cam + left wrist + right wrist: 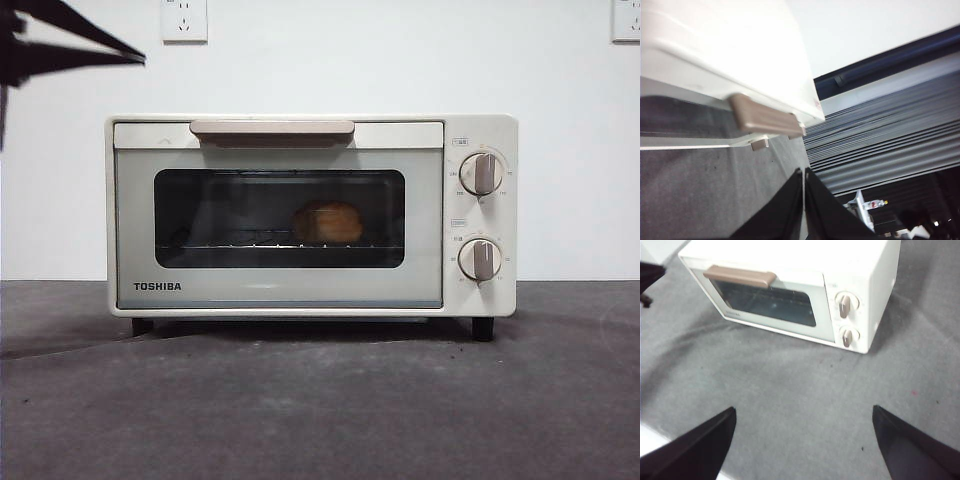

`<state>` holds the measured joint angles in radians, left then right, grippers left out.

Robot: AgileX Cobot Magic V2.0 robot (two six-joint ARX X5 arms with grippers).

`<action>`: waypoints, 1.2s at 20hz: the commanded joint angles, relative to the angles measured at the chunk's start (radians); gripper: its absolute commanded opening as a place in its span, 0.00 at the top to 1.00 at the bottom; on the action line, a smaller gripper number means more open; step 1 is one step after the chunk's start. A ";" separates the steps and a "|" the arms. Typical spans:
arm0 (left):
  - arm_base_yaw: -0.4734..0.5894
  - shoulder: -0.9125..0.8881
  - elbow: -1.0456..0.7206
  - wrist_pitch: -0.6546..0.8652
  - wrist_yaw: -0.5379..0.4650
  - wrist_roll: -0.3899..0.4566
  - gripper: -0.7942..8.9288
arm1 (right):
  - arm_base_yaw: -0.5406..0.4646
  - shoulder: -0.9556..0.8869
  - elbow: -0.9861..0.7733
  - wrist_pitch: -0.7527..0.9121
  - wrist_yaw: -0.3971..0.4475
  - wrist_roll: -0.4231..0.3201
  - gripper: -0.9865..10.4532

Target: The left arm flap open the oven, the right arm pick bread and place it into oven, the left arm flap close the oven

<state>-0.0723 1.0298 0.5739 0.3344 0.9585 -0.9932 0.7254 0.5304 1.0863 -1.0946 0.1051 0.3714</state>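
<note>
Showing only in front view: golden-orange bread bun (327,222) behind closed cream-white TOSHIBA oven (310,215) window. Left hand (803,172) pressed together; right hand (802,415) spread apart.

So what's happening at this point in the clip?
The oven sits on the table with its door shut, and the bread lies on the rack inside, visible through the window. The left gripper, jaws together, hangs near the oven's handle without touching it. The right gripper hovers wide open and empty over the table in front of the oven.
</note>
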 commanded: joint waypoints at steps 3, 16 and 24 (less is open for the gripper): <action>0.000 -0.174 0.014 -0.242 0.003 0.248 0.91 | 0.008 0.003 0.019 0.055 0.000 -0.040 0.54; 0.000 -0.653 0.116 -0.915 -0.341 0.745 0.91 | 0.008 0.003 0.019 0.072 -0.003 -0.123 0.54; 0.000 -0.753 0.138 -1.026 -0.365 0.904 0.91 | 0.008 0.003 0.019 0.071 -0.002 -0.122 0.54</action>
<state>-0.0723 0.2771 0.6971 -0.6937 0.5991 -0.1768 0.7254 0.5304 1.0863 -1.0348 0.1024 0.2584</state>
